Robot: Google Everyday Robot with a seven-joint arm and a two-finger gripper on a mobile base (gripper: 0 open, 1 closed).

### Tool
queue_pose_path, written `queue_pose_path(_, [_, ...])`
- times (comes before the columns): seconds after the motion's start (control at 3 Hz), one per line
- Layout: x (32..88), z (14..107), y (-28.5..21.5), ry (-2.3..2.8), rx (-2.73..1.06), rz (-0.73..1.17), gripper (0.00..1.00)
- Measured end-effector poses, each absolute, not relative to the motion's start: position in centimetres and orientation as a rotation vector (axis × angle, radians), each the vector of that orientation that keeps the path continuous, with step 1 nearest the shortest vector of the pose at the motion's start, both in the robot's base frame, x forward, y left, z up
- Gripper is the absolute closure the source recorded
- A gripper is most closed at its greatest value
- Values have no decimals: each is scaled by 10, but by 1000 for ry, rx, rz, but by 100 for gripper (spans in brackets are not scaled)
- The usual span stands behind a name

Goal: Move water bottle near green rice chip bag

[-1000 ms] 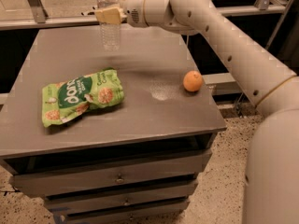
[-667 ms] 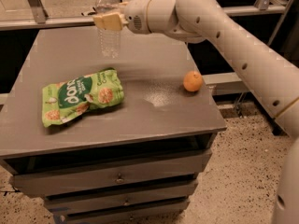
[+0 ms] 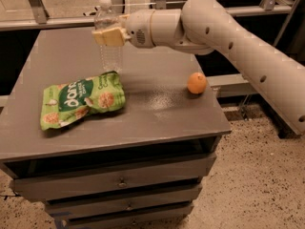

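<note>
The water bottle (image 3: 108,51) is clear with a white cap. It stands upright just behind the upper right corner of the green rice chip bag (image 3: 81,101), which lies flat on the left half of the grey table (image 3: 157,113). My gripper (image 3: 108,36) reaches in from the right and is shut on the water bottle around its upper middle, hiding the label. The bottle's base is at the table surface next to the bag's edge; whether it touches the table I cannot tell.
A small orange fruit (image 3: 197,83) sits on the table's right side. My arm (image 3: 228,37) spans above the table's back right. The table has drawers (image 3: 119,180) below its front edge. Metal frames stand behind the table.
My gripper has carried the water bottle forward, from the back of the table to just behind the green rice chip bag's corner.
</note>
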State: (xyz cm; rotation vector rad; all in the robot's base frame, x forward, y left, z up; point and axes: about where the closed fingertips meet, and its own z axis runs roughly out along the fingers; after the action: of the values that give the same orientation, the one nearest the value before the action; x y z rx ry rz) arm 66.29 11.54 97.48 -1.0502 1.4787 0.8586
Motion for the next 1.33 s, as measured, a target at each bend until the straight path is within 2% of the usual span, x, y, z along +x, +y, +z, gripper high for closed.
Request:
queue_pose_path(1.0, [640, 946, 121, 1523, -1113, 857, 100])
queue_pose_path(1.33, [636, 941, 124, 1510, -1136, 843, 82])
